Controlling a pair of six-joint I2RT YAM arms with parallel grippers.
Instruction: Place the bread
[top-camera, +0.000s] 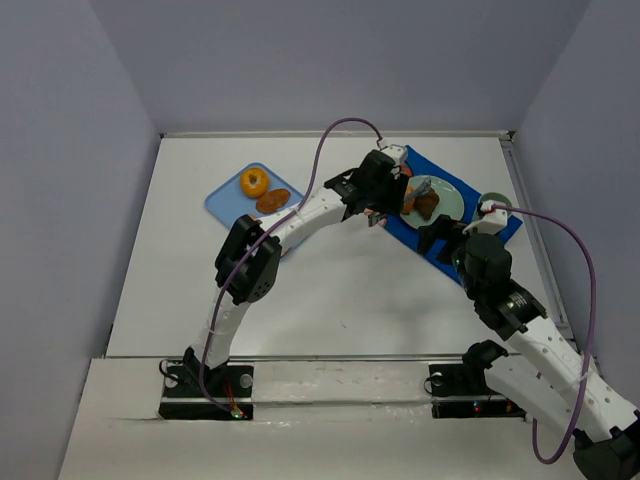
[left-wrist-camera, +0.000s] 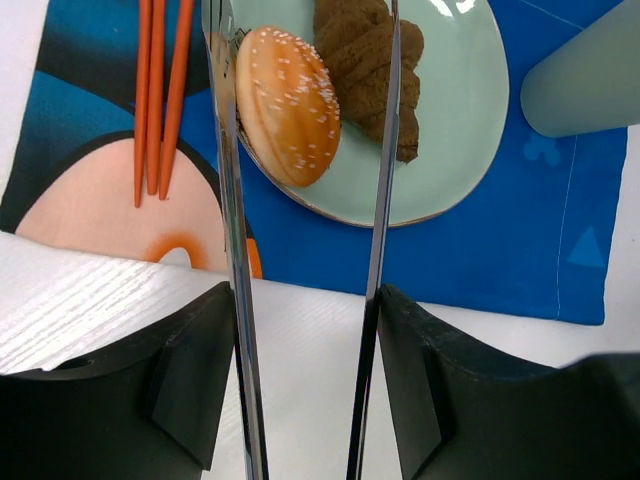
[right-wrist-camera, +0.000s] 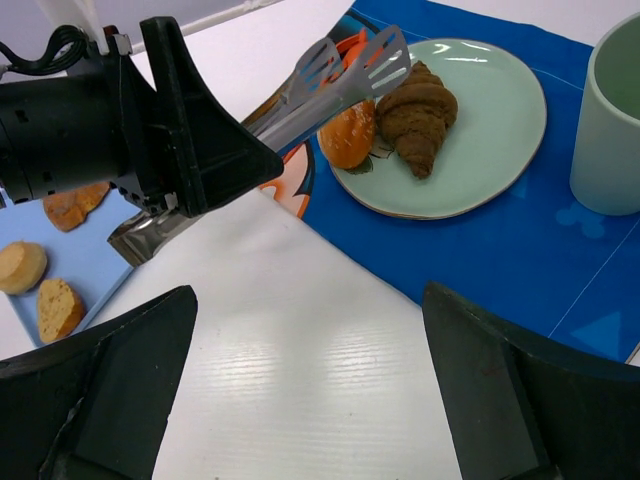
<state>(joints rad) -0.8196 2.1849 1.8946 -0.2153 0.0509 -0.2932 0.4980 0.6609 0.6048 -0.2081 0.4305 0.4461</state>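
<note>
My left gripper (left-wrist-camera: 305, 340) is clamped on a pair of metal tongs (left-wrist-camera: 232, 250), squeezing them only partway, so the two blades stand apart and run up the middle of my left wrist view. The bun (left-wrist-camera: 287, 105), sesame-topped, lies in the upper centre of that view, on the left part of the pale green plate (left-wrist-camera: 455, 120), just beside a dark croissant (left-wrist-camera: 365, 60). The left blade runs along the bun's left edge and the right blade crosses the croissant. Whether either blade touches the bread I cannot tell from here, though in the right wrist view the tong tips seem to sit just above it.

The plate rests on a blue placemat (left-wrist-camera: 480, 260), with orange chopsticks (left-wrist-camera: 158, 90) at the upper left and a grey-green cup (left-wrist-camera: 585, 85) at the upper right.

My right gripper (right-wrist-camera: 310, 400) hangs wide open over bare table, holding nothing.
</note>
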